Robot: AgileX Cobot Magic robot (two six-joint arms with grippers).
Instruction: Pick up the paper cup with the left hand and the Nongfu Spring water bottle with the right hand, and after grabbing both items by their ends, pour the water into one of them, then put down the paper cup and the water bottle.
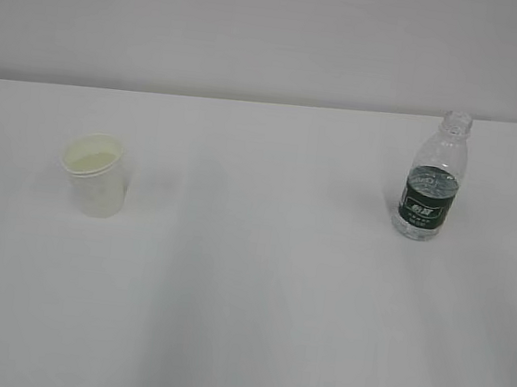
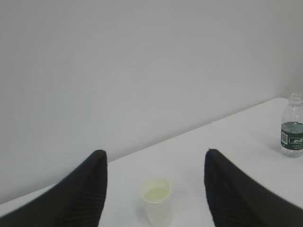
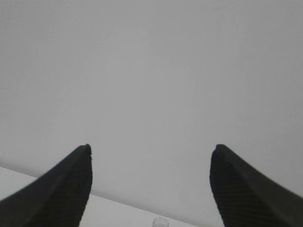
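A: What am I looking at on the table (image 1: 253,324)?

B: I am seeing a smooth white surface carrying two vessels, well apart. On the left, the paper cup (image 1: 98,175) is standing upright, a tapered white shape with a rolled rim, mouth facing up; its pale yellowish inside is holding what looks like a little liquid, though I cannot be sure. On the right, the Nongfu Spring water bottle (image 1: 431,179) is standing with its long axis vertical: clear ribbed plastic, dark green label band, uncapped neck pointing up. The water (image 1: 432,182) is showing up to about the label's top edge.

A: And the pincers?

B: I am viewing the left hand (image 2: 156,161) with its ridged black fingers (image 2: 90,189) spread wide, gripping nothing; the cup is sitting beyond them, framed between the tips. The right hand (image 3: 150,150) is likewise gaping, empty, facing a blank wall, only the bottle's rim (image 3: 160,222) peeking at the bottom edge.
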